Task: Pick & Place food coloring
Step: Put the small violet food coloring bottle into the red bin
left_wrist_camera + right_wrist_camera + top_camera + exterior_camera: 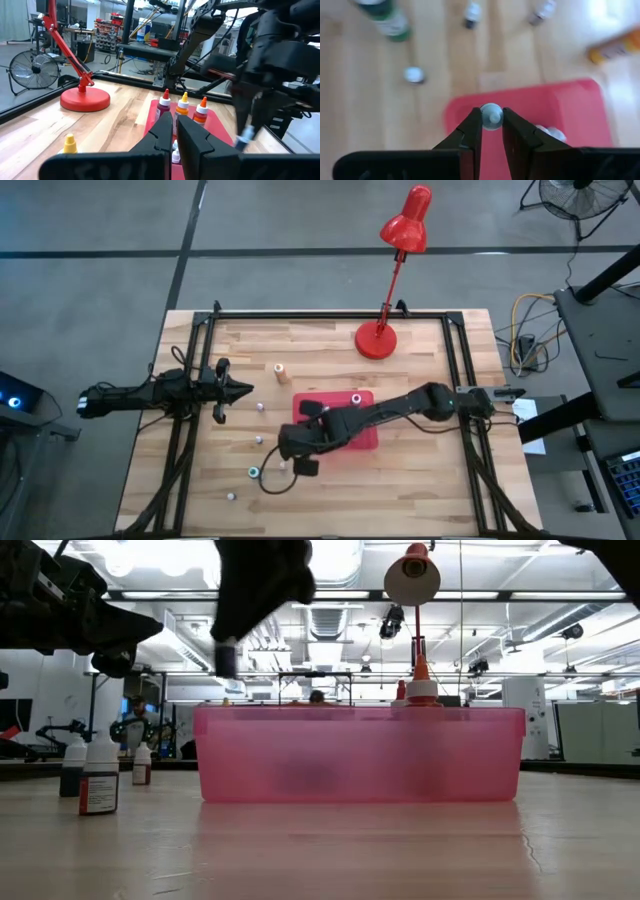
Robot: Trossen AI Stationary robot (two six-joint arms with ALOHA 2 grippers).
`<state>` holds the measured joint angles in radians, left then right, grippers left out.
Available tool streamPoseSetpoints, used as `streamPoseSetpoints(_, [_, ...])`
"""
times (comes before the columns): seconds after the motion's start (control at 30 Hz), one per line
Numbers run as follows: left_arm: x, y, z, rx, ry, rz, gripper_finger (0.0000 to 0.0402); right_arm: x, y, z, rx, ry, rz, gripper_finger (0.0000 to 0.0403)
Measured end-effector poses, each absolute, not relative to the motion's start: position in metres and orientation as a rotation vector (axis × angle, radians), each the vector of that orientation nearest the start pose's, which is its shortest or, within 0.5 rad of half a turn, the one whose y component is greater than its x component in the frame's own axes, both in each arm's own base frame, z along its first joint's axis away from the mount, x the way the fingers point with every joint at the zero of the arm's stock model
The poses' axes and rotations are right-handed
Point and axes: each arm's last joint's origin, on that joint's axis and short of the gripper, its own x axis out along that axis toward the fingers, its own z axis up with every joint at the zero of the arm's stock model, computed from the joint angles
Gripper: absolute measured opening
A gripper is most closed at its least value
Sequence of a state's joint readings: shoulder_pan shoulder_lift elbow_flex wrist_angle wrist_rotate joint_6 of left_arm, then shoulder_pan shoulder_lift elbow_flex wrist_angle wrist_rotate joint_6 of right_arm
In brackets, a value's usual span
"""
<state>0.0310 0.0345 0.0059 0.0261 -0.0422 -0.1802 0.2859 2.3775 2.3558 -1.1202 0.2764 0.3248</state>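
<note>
Small food coloring bottles stand scattered on the wooden table: an orange one, pale ones and a teal one. Three taller bottles stand upright in the red tray, and a white cap shows there too. My right gripper hovers over the tray's left near corner, shut on a tiny white-capped bottle. My left gripper waits above the table left of the tray, shut and empty. My right gripper pinches a tiny bottle just under its white cap between the two fingers, coming from above and pointing down. The bottle hangs upright below the fingertips, lifted clear above the tray's edge; its lower end shows in the low view.
A red desk lamp stands with its base at the table's far side, behind the tray. A black frame runs around the table's edges. Bare wood lies near and right of the tray.
</note>
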Motion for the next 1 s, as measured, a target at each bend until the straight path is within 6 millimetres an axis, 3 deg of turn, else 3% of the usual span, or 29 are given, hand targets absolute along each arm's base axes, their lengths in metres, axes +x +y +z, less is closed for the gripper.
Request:
streamPoseSetpoints(0.47, [0.099, 0.004, 0.165, -0.180, -0.004, 0.073, 0.0000, 0.481, 0.096, 0.246, 0.179, 1.090, -0.444, 0.0049])
streamPoseSetpoints(0.77, [0.099, 0.004, 0.165, -0.180, -0.004, 0.073, 0.0000, 0.479, 0.093, 0.227, 0.273, 1.120, -0.535, 0.0049])
streamPoseSetpoints(1.0, [0.099, 0.004, 0.165, -0.180, -0.004, 0.073, 0.0000, 0.479, 0.093, 0.227, 0.440, 1.073, -0.631, 0.0049])
